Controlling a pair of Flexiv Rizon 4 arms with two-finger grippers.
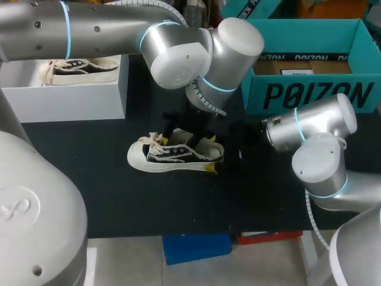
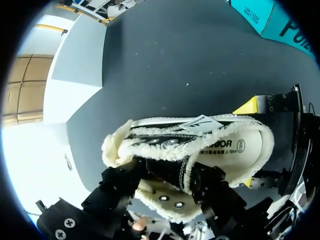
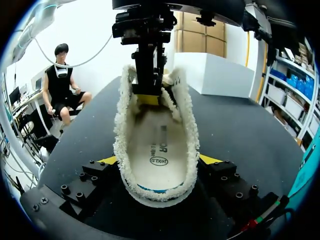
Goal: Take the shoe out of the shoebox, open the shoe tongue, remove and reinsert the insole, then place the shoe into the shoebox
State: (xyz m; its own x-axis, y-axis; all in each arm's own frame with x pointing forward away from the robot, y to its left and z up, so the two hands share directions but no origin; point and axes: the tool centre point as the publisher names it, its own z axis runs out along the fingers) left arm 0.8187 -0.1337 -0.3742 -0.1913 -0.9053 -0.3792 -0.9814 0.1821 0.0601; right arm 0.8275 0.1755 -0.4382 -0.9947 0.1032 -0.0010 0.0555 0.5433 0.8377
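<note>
The shoe [image 1: 175, 156] lies heel toward the right tool [image 3: 158, 160], which clamps it; the left tool [image 2: 172, 182] pinches its tongue [image 2: 165, 167].

Silver-grey casings cover the left arm [image 1: 178, 53] and the right arm [image 1: 315, 161], whose bulbous joints are each ringed by a thin light-blue band. A ribbed white hose [image 1: 314, 217] runs along the right arm. The right gripper [image 3: 159, 160] is matte black and studded with hex screws, its fingers [image 3: 107, 160] tipped bright yellow. The left gripper [image 2: 170, 172] is also black and screw-studded.
</note>
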